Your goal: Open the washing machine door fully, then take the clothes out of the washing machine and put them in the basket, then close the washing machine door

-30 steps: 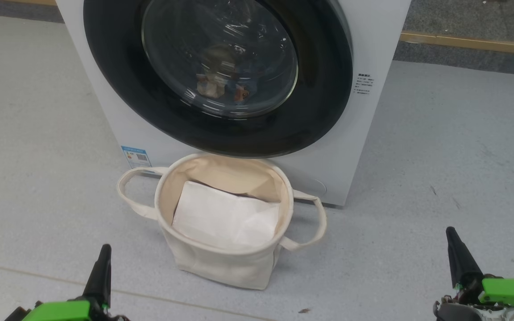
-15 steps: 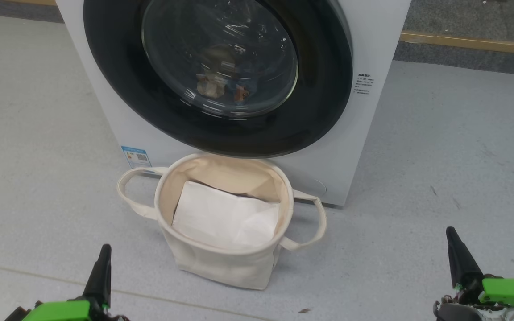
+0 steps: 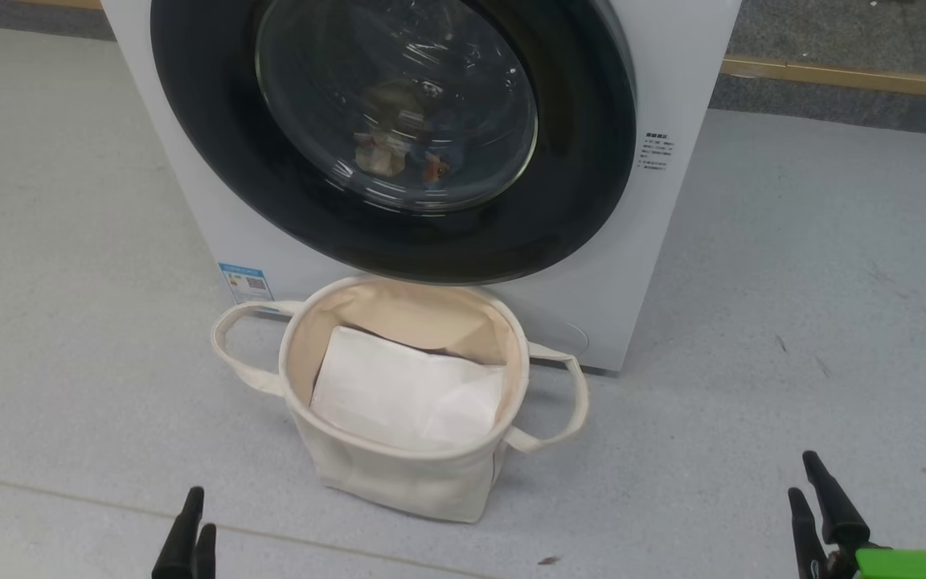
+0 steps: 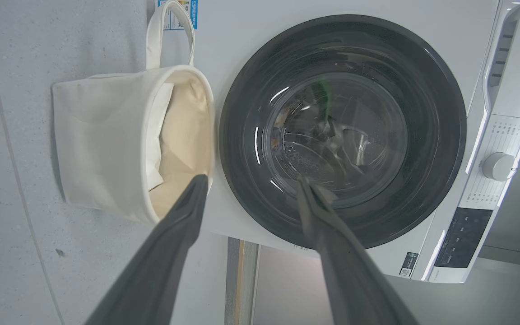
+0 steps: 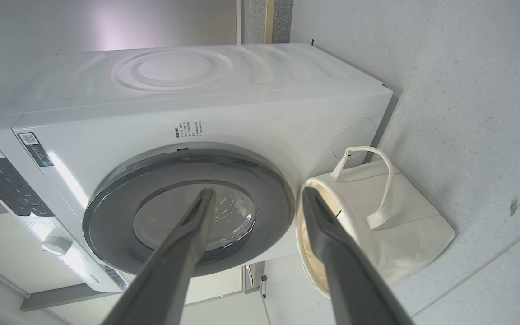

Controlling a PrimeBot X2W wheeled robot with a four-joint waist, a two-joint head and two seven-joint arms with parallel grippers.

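Note:
The white washing machine [image 3: 676,88] stands ahead with the washing machine door [image 3: 583,169] shut flat against its front. Through the glass I make out the clothes [image 3: 389,154] as dim pale and orange patches. The cream basket [image 3: 399,482] stands on the floor right in front of the machine, below the door. My left gripper [image 3: 199,519] is low at the left, open and holding nothing, short of the basket. Low at the right, my right gripper [image 3: 803,476] is also open and bare. The wrist views confirm it: left gripper [image 4: 252,179] and right gripper [image 5: 258,190] both have spread fingers aimed at the door.
A flat white sheet [image 3: 407,394] lies inside the basket. Grey floor [image 3: 833,281] spreads on both sides of the machine. A wooden strip [image 3: 849,76] runs along the back right. The control panel's knob [image 4: 498,166] sits above the door.
Both grippers have gone from shut to open, each now showing two fingers. Both have dropped lower in the head view. Machine, door and basket are unchanged.

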